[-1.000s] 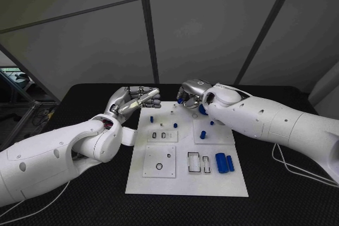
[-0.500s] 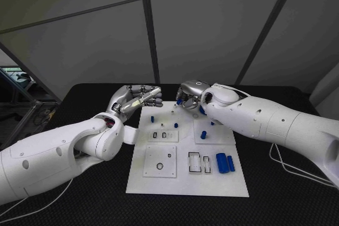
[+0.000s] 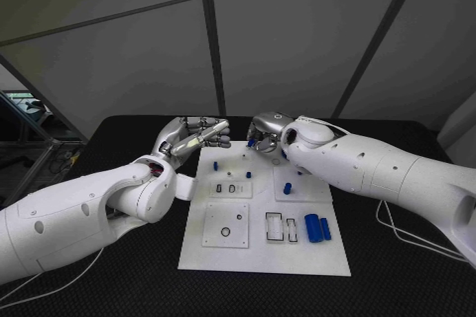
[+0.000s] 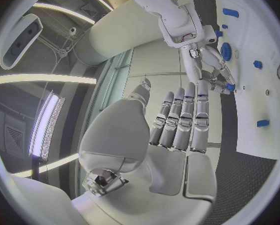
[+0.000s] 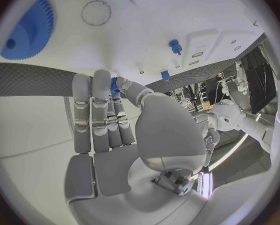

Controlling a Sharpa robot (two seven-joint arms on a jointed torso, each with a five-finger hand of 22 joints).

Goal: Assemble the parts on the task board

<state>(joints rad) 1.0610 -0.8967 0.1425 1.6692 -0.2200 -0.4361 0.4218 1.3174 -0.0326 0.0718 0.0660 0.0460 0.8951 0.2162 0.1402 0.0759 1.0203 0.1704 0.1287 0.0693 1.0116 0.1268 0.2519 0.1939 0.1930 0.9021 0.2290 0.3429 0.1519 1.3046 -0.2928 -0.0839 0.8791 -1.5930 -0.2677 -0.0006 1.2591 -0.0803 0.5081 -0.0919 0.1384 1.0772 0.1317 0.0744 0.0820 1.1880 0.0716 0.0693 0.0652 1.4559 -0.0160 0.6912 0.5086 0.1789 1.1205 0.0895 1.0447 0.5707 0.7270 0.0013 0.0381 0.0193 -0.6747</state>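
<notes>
Nearest to us on the task board (image 3: 260, 258), which lies on the black table (image 3: 119, 135), we see two blue cylinders (image 3: 316, 228) lying side by side at the near right, next to a pair of narrow rectangular slots (image 3: 280, 227), with a square plate with a round hole (image 3: 225, 225) to their left. Further back a short blue peg (image 3: 287, 188) stands upright on the right-hand plate, and a blue pin (image 3: 215, 166) stands near the far left edge. We judge these to be small, light, rigid plastic parts; they look smooth, so likely slippery between metal fingertips, and best pinched across the middle of the shaft, keeping them upright for insertion. At the far end, the right hand (image 3: 264, 133) hovers over the board's far edge; in the right wrist view the fingers (image 5: 93, 110) lie straight and close together while the thumb presses a small blue part (image 5: 115, 85) against a fingertip, so we read it as pinching that piece. A blue gear (image 5: 26, 30) lies flat on the board just past the hand, thin and toothed, so easiest to take by its rim. The left hand (image 3: 188, 139) hangs at the board's far left corner, fingers extended together with the thumb apart, holding nothing, as the left wrist view shows (image 4: 171, 135).
</notes>
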